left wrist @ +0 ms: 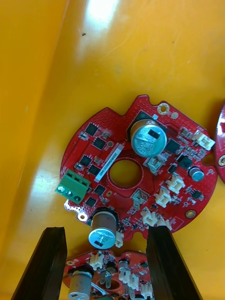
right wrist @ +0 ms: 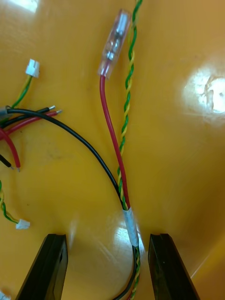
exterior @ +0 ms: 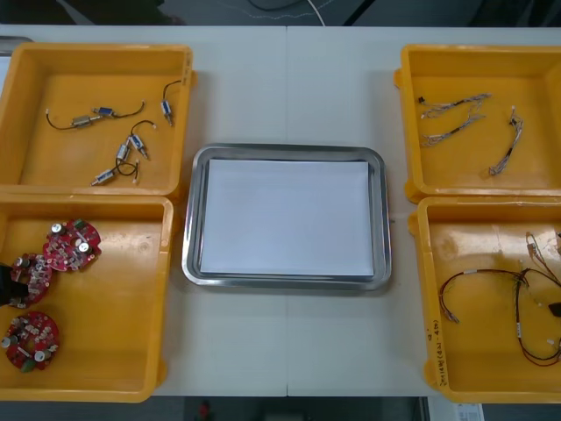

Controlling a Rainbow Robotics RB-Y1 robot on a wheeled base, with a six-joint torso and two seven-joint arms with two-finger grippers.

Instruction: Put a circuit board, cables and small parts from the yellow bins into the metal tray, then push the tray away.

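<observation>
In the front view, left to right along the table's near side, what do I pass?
Near left yellow bin with three round red circuit boards → metal tray, white inside → near right yellow bin with cables. The open left gripper is over the boards, the open right gripper over a cable.

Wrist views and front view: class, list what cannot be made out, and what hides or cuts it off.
Left wrist view: left gripper, jaws open, by a circuit board; a second board between the jaws is cut by the edge.
Right wrist view: right gripper, jaws open, straddles a taped cable bundle; the edge hides its ends.
Front view: small metal parts, kind too small to tell.
</observation>
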